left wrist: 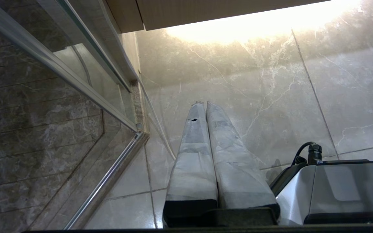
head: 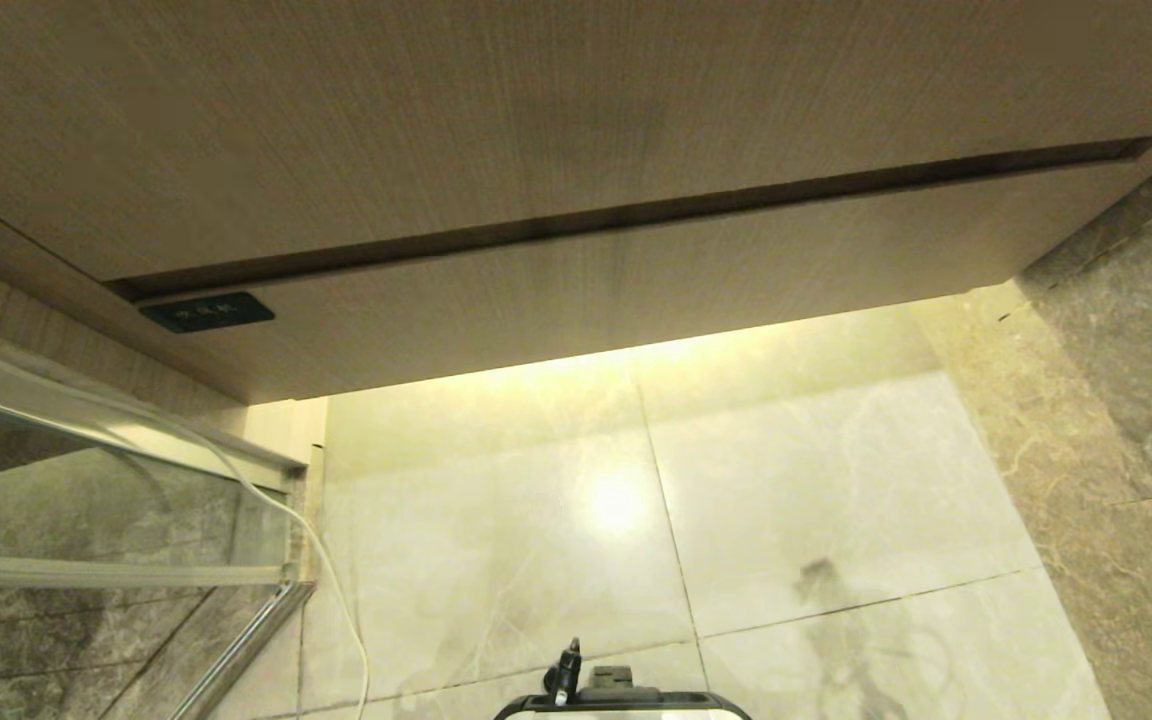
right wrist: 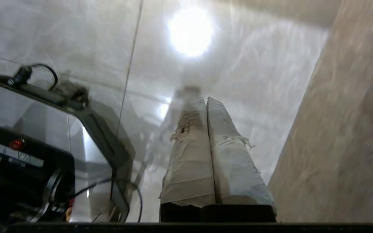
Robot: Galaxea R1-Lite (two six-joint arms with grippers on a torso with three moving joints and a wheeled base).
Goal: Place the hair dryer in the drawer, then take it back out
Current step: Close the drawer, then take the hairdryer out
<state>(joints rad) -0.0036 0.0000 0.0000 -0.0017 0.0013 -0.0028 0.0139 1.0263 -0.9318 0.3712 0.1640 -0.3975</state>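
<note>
Our right gripper [right wrist: 206, 100] has its tape-wrapped, wedge-shaped fingers pressed together on nothing, pointing down at glossy marble floor tiles [right wrist: 238, 64]. Our left gripper [left wrist: 204, 103], wrapped the same way, is likewise pressed together and empty, parked above the tiles beside a chrome-edged glass panel [left wrist: 86, 94]. In the head view the drawer [head: 636, 290], a wide, matte wood-grain front, lies flush, its dark label plate [head: 206, 312] at nine o'clock. We see no hair dryer.
</note>
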